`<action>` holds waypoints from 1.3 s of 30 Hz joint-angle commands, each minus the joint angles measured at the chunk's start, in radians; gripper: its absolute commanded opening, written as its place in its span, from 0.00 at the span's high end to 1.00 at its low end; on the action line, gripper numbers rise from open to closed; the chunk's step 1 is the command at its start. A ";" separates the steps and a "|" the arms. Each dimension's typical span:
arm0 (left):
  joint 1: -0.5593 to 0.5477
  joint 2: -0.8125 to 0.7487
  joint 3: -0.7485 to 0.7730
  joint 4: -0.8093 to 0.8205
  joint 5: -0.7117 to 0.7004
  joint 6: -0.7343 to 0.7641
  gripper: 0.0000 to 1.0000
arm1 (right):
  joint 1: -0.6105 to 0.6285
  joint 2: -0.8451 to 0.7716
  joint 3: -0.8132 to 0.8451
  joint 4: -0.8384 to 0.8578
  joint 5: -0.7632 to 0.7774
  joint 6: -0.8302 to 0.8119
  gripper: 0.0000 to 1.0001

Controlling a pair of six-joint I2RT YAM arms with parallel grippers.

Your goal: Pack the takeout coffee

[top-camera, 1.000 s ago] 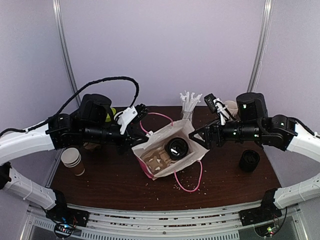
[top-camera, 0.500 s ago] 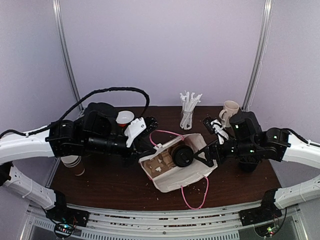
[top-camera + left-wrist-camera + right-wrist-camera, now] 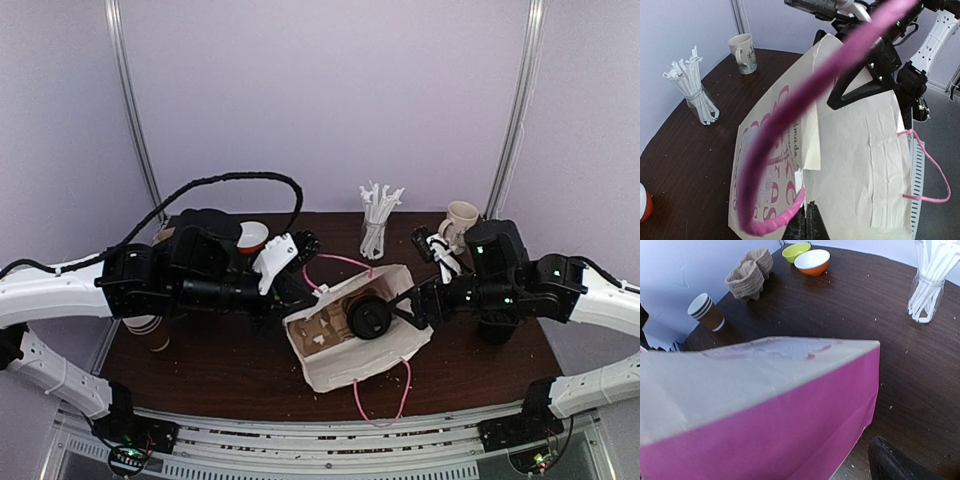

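The takeout coffee (image 3: 368, 318), a brown cup under a black lid, lies inside a white paper bag (image 3: 360, 368) with pink handles at the table's middle. A cardboard carrier (image 3: 318, 332) sits in the bag beside it. My left gripper (image 3: 300, 292) is shut on the bag's rim where a pink handle (image 3: 790, 140) is attached; the left wrist view shows its jaws (image 3: 810, 222) pinched there. My right gripper (image 3: 405, 308) stands open against the bag's right side. In the right wrist view the bag's pink side panel (image 3: 765, 410) fills much of the lower frame, with one finger (image 3: 895, 465) showing.
A stack of paper cups (image 3: 145, 330) stands at the left edge, and a black lid stack (image 3: 497, 325) is partly hidden under my right arm. At the back are a straw jar (image 3: 378, 215), a mug (image 3: 460, 218), bowls (image 3: 812, 261) and stacked carriers (image 3: 749, 272).
The bag has shifted right and toward the near edge, its mouth turning more to the left. Both arms moved along with it.
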 commanded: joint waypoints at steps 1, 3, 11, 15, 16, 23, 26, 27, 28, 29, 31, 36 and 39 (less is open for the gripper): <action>0.030 -0.017 0.036 0.090 -0.055 -0.119 1.00 | 0.003 0.064 0.157 -0.014 0.070 0.043 0.10; 0.064 -0.001 0.059 0.079 -0.044 -0.190 1.00 | 0.001 0.128 0.238 -0.055 0.081 0.043 0.09; 0.218 0.020 0.136 -0.065 0.001 -0.423 1.00 | -0.011 0.236 0.464 -0.143 0.035 0.030 0.00; 0.291 0.011 0.111 -0.094 0.068 -0.512 1.00 | -0.058 0.226 0.556 -0.161 0.040 0.025 0.00; 0.304 0.007 0.104 -0.094 0.087 -0.530 1.00 | -0.078 0.224 0.575 -0.157 0.043 0.027 0.00; 0.362 -0.035 0.058 -0.135 0.130 -0.638 1.00 | -0.220 0.241 0.605 -0.037 0.167 0.116 0.00; 0.406 -0.063 0.022 -0.126 0.174 -0.698 1.00 | -0.275 0.294 0.591 -0.001 0.192 0.149 0.03; 0.420 -0.079 0.005 -0.105 0.197 -0.720 1.00 | -0.295 0.309 0.583 0.014 0.193 0.149 0.05; 0.435 -0.087 -0.013 -0.081 0.220 -0.742 1.00 | -0.309 0.325 0.574 0.029 0.193 0.149 0.06; 0.445 -0.095 -0.028 -0.053 0.239 -0.767 1.00 | -0.320 0.339 0.566 0.046 0.191 0.151 0.07; 0.453 -0.102 -0.053 0.003 0.270 -0.822 1.00 | -0.338 0.360 0.540 0.080 0.179 0.153 0.08; 0.454 -0.102 -0.076 0.151 0.343 -0.916 1.00 | -0.353 0.394 0.488 0.136 0.163 0.160 0.08; 0.454 -0.094 -0.065 0.206 0.379 -0.944 1.00 | -0.355 0.408 0.480 0.137 0.165 0.154 0.09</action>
